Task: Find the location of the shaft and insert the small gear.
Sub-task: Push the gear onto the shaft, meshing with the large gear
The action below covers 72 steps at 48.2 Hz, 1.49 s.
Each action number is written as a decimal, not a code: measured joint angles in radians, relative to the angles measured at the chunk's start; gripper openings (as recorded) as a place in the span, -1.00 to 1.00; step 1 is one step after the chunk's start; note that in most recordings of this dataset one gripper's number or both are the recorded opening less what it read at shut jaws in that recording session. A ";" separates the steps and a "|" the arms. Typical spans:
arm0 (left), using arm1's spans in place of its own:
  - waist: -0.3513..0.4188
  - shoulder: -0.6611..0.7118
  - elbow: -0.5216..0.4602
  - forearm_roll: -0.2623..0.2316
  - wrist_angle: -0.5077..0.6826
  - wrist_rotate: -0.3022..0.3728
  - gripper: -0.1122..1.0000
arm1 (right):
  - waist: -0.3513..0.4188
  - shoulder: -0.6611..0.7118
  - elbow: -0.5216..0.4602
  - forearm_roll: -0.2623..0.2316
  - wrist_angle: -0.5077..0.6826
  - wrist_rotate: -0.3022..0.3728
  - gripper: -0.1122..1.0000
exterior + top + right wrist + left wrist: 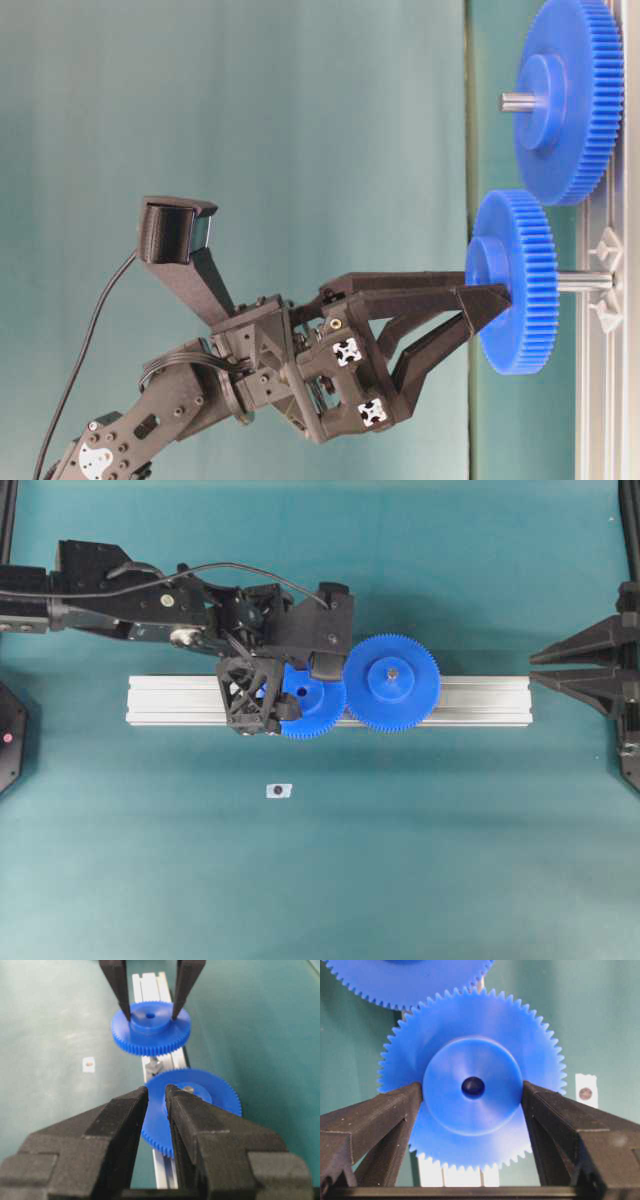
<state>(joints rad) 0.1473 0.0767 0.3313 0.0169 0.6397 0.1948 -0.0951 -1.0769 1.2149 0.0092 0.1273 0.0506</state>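
My left gripper (303, 688) is shut on the raised hub of the small gear (312, 702), a blue toothed gear held level over the rail. In the table-level view the fingers (487, 300) pinch the hub, and the small gear (520, 285) sits at the top of the shaft (585, 282), a thin grey pin running down to the rail. In the left wrist view the gear (470, 1040) fills the frame and its centre hole is dark. The right wrist view shows the gear (150, 1030) above the shaft's silvery mount (153, 1066). My right gripper (156, 1095) is slightly open and empty, at the right edge (535, 668).
The long silver rail (480, 700) lies across the middle of the table. The larger blue gear (392, 682) stands on its own grey pin right of the small gear, teeth nearly touching. A small white tag (278, 791) lies on the teal mat in front of the rail.
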 measured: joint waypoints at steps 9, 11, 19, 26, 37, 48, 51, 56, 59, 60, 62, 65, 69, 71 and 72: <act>0.000 -0.020 -0.023 0.000 0.003 -0.003 0.66 | -0.003 0.000 -0.002 0.002 0.002 0.000 -0.18; 0.000 -0.025 -0.029 0.000 0.003 -0.005 0.66 | -0.005 -0.002 -0.002 0.002 0.002 0.000 -0.18; -0.002 -0.026 -0.037 0.000 0.003 -0.005 0.66 | -0.008 -0.002 -0.002 0.002 0.002 -0.003 -0.18; -0.005 -0.026 -0.046 0.002 0.003 -0.003 0.59 | -0.008 -0.002 0.000 0.002 0.000 0.000 -0.18; -0.015 -0.035 -0.074 0.002 0.003 -0.008 -0.23 | -0.009 -0.002 0.000 0.002 0.002 -0.003 -0.18; -0.017 -0.037 -0.075 0.000 -0.002 -0.008 -0.81 | -0.011 0.000 -0.002 0.000 0.000 -0.003 -0.17; -0.017 -0.035 -0.075 0.002 -0.005 -0.005 -0.81 | -0.012 -0.002 0.000 0.002 0.000 0.000 -0.18; -0.017 -0.006 -0.075 0.000 -0.015 -0.006 -0.81 | -0.015 -0.002 0.000 0.002 0.000 0.000 -0.18; -0.020 0.025 -0.075 0.002 -0.015 -0.015 -0.81 | -0.018 -0.002 0.000 0.002 0.000 -0.003 -0.18; -0.021 0.032 -0.077 0.000 -0.015 -0.011 -0.81 | -0.018 0.000 -0.002 0.002 0.002 -0.003 -0.18; -0.025 0.038 -0.081 0.002 -0.015 -0.012 -0.81 | -0.020 -0.002 0.000 0.002 0.002 -0.003 -0.18; -0.034 0.051 -0.086 0.000 -0.017 -0.012 -0.81 | -0.020 0.000 0.000 0.002 0.002 -0.003 -0.18; -0.046 0.075 -0.086 0.002 -0.017 -0.011 -0.81 | -0.020 -0.002 0.000 0.002 0.002 0.000 -0.18; -0.049 0.081 -0.086 0.002 -0.014 -0.012 -0.81 | -0.021 -0.003 0.000 0.002 0.000 -0.003 -0.18; -0.049 0.081 -0.084 0.002 -0.011 -0.012 -0.81 | -0.020 -0.005 0.000 0.002 0.002 0.000 -0.18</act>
<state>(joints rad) 0.0982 0.1580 0.2470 0.0184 0.6289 0.1825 -0.1150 -1.0815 1.2149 0.0107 0.1289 0.0506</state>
